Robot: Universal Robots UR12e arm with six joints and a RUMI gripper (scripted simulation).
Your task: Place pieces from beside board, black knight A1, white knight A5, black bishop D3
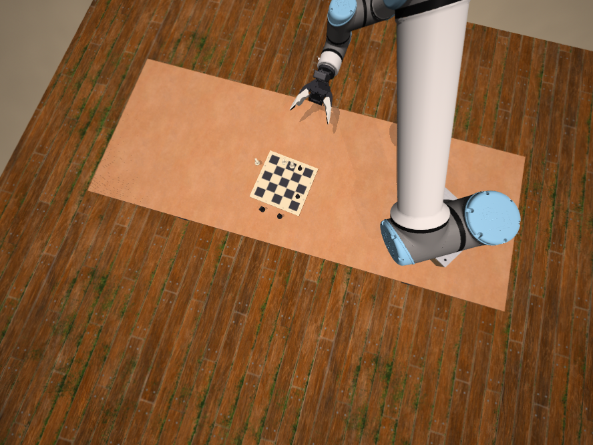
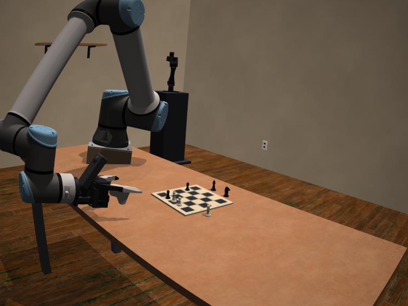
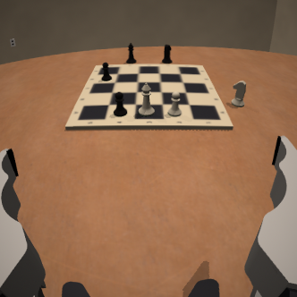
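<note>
The chessboard (image 1: 276, 204) (image 2: 197, 210) (image 3: 148, 123) lies in the middle of the table. The white knight (image 1: 257, 161) (image 2: 207, 210) (image 3: 239, 94) stands upright beside one edge of the board. The black knight (image 1: 261, 209) (image 2: 226, 191) (image 3: 166, 54) and the black bishop (image 1: 279, 216) (image 2: 213, 185) (image 3: 131, 54) stand upright beside the far edge, seen from the wrist. On the board stand two black pawns (image 3: 106, 72) (image 3: 119, 105), a tall white piece (image 3: 146, 100) and a white pawn (image 3: 174, 104). My gripper (image 1: 310, 113) (image 2: 129, 188) (image 3: 142, 144) is open and empty. It hangs low over the table, well short of the board.
The brown table (image 1: 167, 119) (image 2: 263, 246) (image 3: 148, 192) stands on a wood floor. The arm's base (image 1: 450, 224) (image 2: 108, 144) sits at one end of the table. A black pedestal (image 2: 171, 125) stands behind the table near the wall.
</note>
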